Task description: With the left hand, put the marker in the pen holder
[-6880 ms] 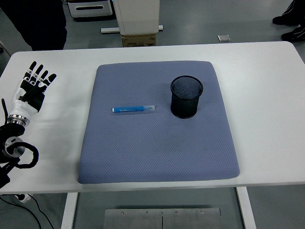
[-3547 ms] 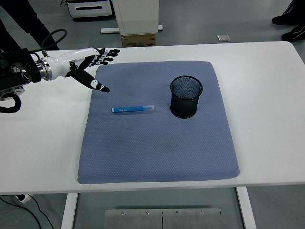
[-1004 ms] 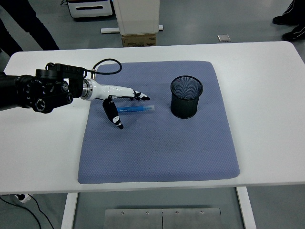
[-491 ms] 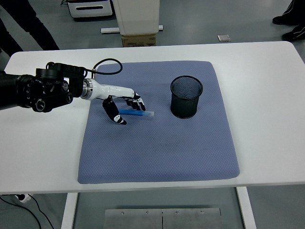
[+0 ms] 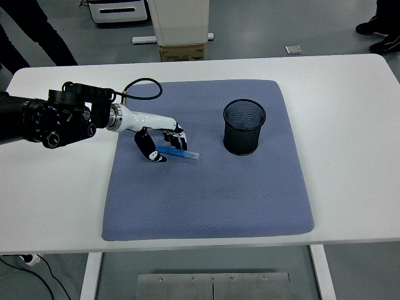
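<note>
A blue marker [image 5: 185, 154] lies tilted on the blue-grey mat [image 5: 209, 187], its right end pointing down and to the right. My left hand [image 5: 162, 142] is curled around the marker's left part, fingers over it and thumb under. The black mesh pen holder [image 5: 244, 127] stands upright on the mat, a short way to the right of the marker's free end. The right arm is out of view.
The white table [image 5: 350, 125] extends beyond the mat on all sides. A black cable [image 5: 140, 84] loops from my left forearm over the mat's top left corner. A person's legs show at the top left, and a cardboard box [image 5: 181, 52] sits beyond the far edge.
My left hand came in from the left, lowered over the marker and curled its fingers around it. The marker has tilted, its right end swung down.
</note>
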### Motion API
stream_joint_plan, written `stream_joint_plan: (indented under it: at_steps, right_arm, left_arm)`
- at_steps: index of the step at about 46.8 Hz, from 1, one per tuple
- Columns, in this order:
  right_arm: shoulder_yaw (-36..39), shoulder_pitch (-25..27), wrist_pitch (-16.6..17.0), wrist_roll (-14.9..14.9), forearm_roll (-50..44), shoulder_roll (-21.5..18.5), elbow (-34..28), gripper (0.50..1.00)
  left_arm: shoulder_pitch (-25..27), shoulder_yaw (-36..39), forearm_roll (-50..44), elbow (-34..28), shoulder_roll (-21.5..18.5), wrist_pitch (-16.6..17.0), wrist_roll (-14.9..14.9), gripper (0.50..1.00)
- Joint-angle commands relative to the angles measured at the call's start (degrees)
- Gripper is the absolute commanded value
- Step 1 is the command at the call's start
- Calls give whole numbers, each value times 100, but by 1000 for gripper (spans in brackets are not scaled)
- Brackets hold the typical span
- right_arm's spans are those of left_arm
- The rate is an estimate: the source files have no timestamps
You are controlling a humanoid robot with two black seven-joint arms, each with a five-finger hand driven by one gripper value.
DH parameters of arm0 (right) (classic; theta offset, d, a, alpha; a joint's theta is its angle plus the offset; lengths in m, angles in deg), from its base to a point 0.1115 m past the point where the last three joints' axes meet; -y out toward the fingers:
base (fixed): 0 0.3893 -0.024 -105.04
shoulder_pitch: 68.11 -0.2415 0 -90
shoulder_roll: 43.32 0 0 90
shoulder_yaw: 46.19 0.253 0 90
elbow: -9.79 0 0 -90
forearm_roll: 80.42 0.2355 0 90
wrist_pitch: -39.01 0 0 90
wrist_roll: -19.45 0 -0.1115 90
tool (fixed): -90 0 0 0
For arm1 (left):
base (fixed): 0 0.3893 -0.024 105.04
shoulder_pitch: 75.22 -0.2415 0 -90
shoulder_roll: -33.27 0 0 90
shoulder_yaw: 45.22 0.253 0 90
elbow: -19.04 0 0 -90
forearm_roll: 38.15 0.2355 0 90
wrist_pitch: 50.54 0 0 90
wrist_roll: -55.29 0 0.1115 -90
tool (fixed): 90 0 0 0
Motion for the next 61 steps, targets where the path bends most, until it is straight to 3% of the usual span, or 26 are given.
stream_joint_plan:
  at_steps: [1,16,39,45,46,49,61]
  right_arm:
    - [0,0,0,1,0,0,0,1000]
    - [0,0,0,1,0,0,0,1000]
    - [0,0,0,1,0,0,0,1000]
    - [0,0,0,1,0,0,0,1000]
    - [0,0,0,1,0,0,0,1000]
    - [0,0,0,1,0,0,0,1000]
    - [0,0,0,1,0,0,0,1000]
  left_arm:
    - [0,-8,107,3,24,63,0,698]
    - [-9,-35,468,-6,147,318,0,713]
    - [-9,-122,600,-6,288,300,-8,707]
    - [-9,-131,618,-6,288,300,-8,698]
    - [-9,-131,644,-6,279,292,-8,663]
    - [-9,-131,705,-6,270,292,0,637]
    - [-9,-131,741,-6,262,292,0,628]
